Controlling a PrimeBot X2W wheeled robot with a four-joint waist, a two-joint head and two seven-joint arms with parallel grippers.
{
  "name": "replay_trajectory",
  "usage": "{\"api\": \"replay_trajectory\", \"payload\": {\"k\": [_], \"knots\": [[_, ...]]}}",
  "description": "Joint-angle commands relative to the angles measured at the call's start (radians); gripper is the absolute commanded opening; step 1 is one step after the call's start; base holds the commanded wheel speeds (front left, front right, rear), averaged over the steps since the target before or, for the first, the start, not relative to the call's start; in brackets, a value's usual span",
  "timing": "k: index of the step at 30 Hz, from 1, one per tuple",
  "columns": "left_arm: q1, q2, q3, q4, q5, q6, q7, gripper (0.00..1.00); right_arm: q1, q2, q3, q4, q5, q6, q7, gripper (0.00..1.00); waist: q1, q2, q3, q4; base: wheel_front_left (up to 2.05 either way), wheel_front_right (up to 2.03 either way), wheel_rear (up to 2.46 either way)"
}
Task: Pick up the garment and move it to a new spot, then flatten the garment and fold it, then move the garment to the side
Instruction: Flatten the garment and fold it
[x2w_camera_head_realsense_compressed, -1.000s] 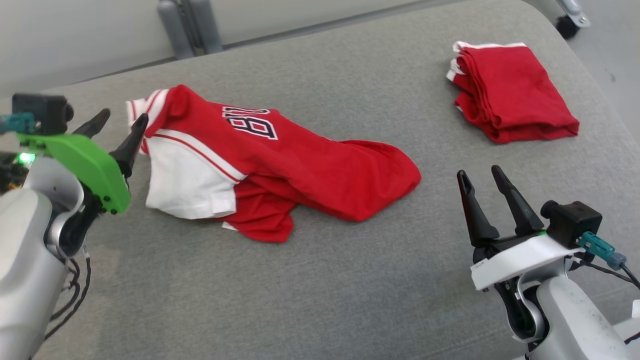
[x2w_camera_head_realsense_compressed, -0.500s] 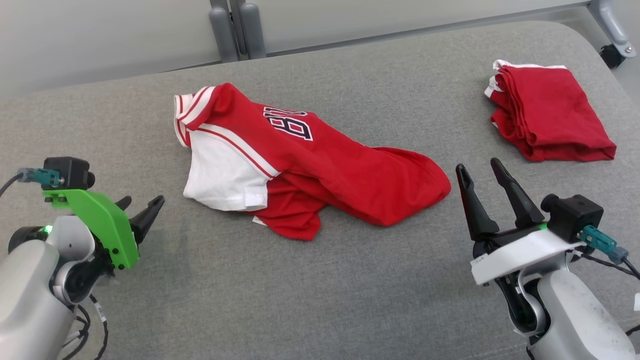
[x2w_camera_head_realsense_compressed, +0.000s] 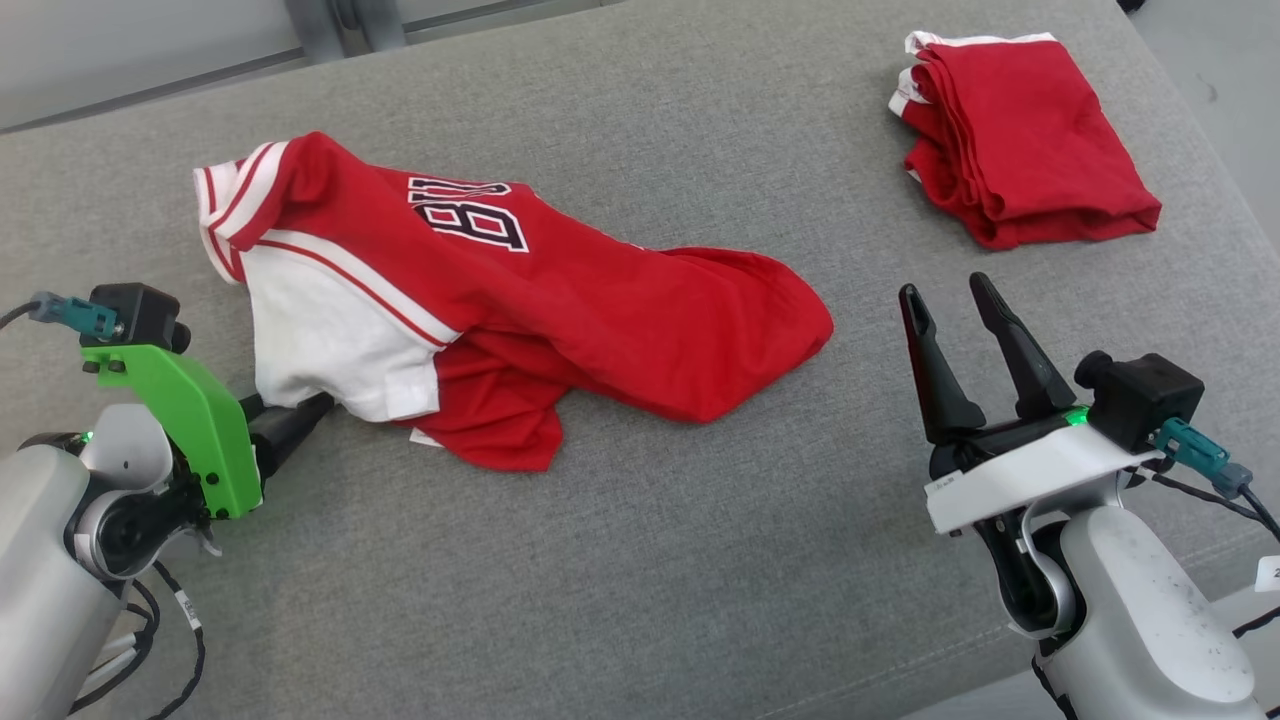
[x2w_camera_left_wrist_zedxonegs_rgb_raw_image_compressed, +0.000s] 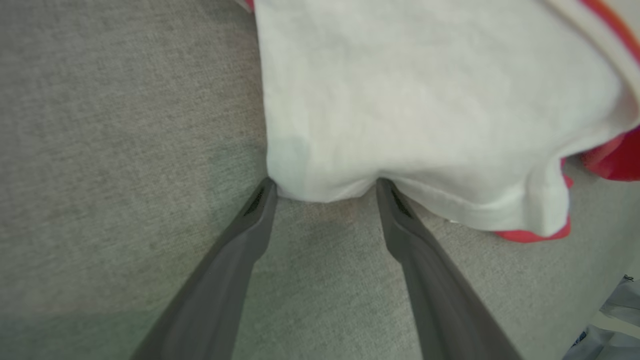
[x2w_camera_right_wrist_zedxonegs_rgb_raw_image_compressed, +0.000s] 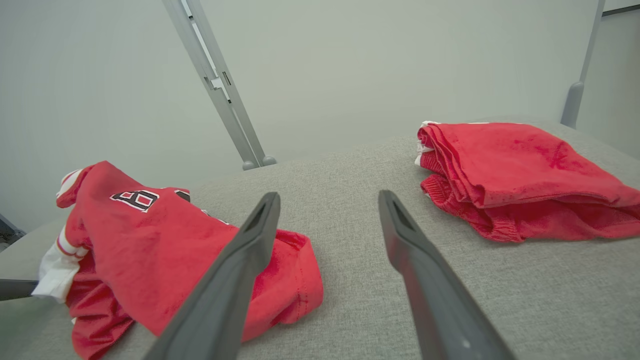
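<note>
The garment (x2w_camera_head_realsense_compressed: 560, 300), a red jersey with white sleeves and dark lettering, lies crumpled on the grey cushioned surface (x2w_camera_head_realsense_compressed: 640, 560) left of centre. My left gripper (x2w_camera_head_realsense_compressed: 290, 408) is low at the lower left, open, its fingertips at the near edge of the white sleeve. In the left wrist view the gripper (x2w_camera_left_wrist_zedxonegs_rgb_raw_image_compressed: 326, 184) straddles the hem of the white cloth (x2w_camera_left_wrist_zedxonegs_rgb_raw_image_compressed: 425, 100), with nothing clamped. My right gripper (x2w_camera_head_realsense_compressed: 943, 287) stands open at the lower right, apart from the jersey's red end. In the right wrist view that gripper (x2w_camera_right_wrist_zedxonegs_rgb_raw_image_compressed: 328, 196) is above bare surface, with the garment (x2w_camera_right_wrist_zedxonegs_rgb_raw_image_compressed: 150, 235) to its left.
A second red garment (x2w_camera_head_realsense_compressed: 1020, 140), folded, lies at the far right; the right wrist view has it (x2w_camera_right_wrist_zedxonegs_rgb_raw_image_compressed: 520, 170) on the right. A grey metal frame (x2w_camera_right_wrist_zedxonegs_rgb_raw_image_compressed: 220, 85) rises behind the surface. The surface's rounded edge runs close along the right.
The head camera shifted. My left gripper came down from beside the collar to the surface and moved up to the white sleeve's edge. The right gripper stayed put.
</note>
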Motion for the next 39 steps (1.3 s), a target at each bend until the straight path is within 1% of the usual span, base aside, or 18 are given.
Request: {"api": "replay_trajectory", "payload": {"k": [1,4,5,6,7,13,20,25,29,31,34,37,39], "knots": [[-0.015,0.014,-0.010,-0.004,-0.018,-0.003,-0.002,1.00,-0.009,0.001,-0.001,-0.002,0.000,-0.001,-0.003,1.00,0.0000,0.0000,0.024,-0.025,0.00,0.00,0.00],[-0.020,0.021,-0.032,-0.006,-0.041,-0.003,-0.003,1.00,-0.011,0.001,-0.002,0.000,-0.002,-0.001,-0.003,1.00,0.0000,0.0000,0.024,-0.026,0.00,0.00,0.00],[-0.024,0.024,-0.038,-0.004,-0.044,-0.003,-0.006,0.53,-0.009,0.001,-0.005,0.001,-0.004,-0.001,-0.003,1.00,0.0000,0.0000,0.022,-0.025,0.00,0.00,0.00],[-0.026,0.028,-0.044,-0.003,-0.049,-0.003,-0.006,0.29,-0.007,0.001,-0.006,0.001,-0.005,-0.001,-0.003,1.00,0.0000,0.0000,0.019,-0.023,0.00,0.00,0.00],[-0.026,0.031,-0.052,0.001,-0.056,-0.003,-0.002,0.00,-0.002,0.001,-0.008,0.003,-0.008,-0.001,-0.003,1.00,0.0000,0.0000,0.013,-0.019,0.00,0.00,0.00],[-0.037,0.052,-0.095,-0.019,-0.088,-0.003,0.012,0.00,0.025,-0.005,-0.021,0.015,-0.012,-0.001,-0.003,1.00,0.0000,0.0000,-0.033,0.018,0.00,0.00,0.00],[-0.038,0.087,-0.146,-0.093,-0.112,-0.003,0.034,0.00,0.063,-0.020,-0.018,0.030,-0.009,-0.001,-0.003,1.00,0.0000,0.0000,-0.121,0.094,0.00,0.00,0.00],[-0.025,0.142,-0.172,-0.184,-0.146,-0.003,0.093,0.00,0.090,-0.031,-0.026,0.041,-0.005,-0.001,-0.003,1.00,0.0000,0.0000,-0.168,0.144,0.00,0.00,0.00],[0.016,0.212,-0.184,-0.273,-0.184,-0.002,0.154,0.00,0.114,-0.039,-0.041,0.044,-0.004,-0.001,-0.003,1.00,0.0000,0.0000,-0.195,0.179,0.00,0.00,0.00],[0.043,0.245,-0.189,-0.322,-0.213,0.011,0.181,0.00,0.130,-0.042,-0.050,0.044,-0.004,-0.001,-0.003,1.00,0.0000,0.0000,-0.204,0.196,0.00,0.00,0.00],[0.104,0.291,-0.191,-0.388,-0.255,0.046,0.200,0.00,0.146,-0.052,-0.064,0.043,-0.002,-0.001,-0.003,1.00,0.0000,0.0000,-0.210,0.220,0.00,0.00,0.00],[0.174,0.319,-0.199,-0.428,-0.303,0.084,0.202,0.00,0.158,-0.060,-0.068,0.044,-0.001,-0.001,-0.003,1.00,0.0000,0.0000,-0.213,0.235,0.00,0.00,0.00],[0.216,0.323,-0.203,-0.436,-0.332,0.098,0.193,0.00,0.158,-0.067,-0.071,0.044,0.001,-0.001,-0.003,1.00,0.0000,0.0000,-0.211,0.241,0.00,0.00,0.00]]}}
